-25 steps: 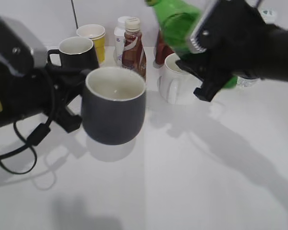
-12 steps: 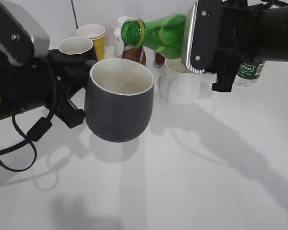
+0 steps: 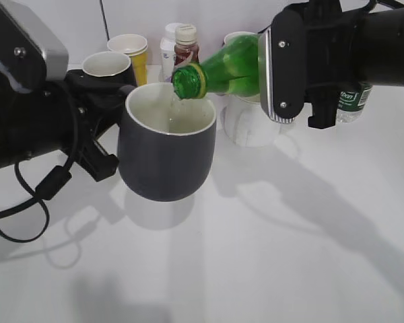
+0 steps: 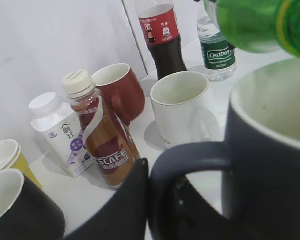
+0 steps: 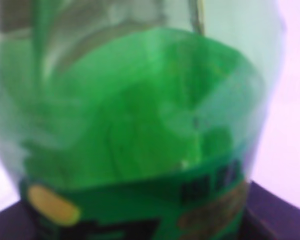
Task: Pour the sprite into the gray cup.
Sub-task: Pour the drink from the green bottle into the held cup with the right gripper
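The gray cup [image 3: 167, 151] is held off the table by its loop handle [image 4: 190, 157]. My left gripper [image 3: 111, 134] is shut on that handle, and one dark finger [image 4: 127, 207] lies against it in the left wrist view. The sprite [image 3: 225, 64] is a green bottle tilted on its side with its open mouth [image 3: 188, 82] just over the cup's rim. A thin clear stream seems to fall into the cup. My right gripper [image 3: 289, 74] is shut on the bottle's body. The bottle fills the right wrist view [image 5: 140, 125] and hides the jaws.
Behind the cup stand a black mug [image 3: 108, 67], a yellow paper cup [image 3: 131, 48], a coffee bottle [image 3: 186, 50], a white mug [image 3: 252, 128] and a water bottle [image 3: 350, 101]. A cola bottle [image 4: 162, 37], a red mug [image 4: 122, 90] and a white milk bottle [image 4: 57, 132] stand further back.
My right gripper has tipped the sprite further, to slightly mouth-down over the cup. My left gripper has moved the gray cup slightly up and right under the mouth.
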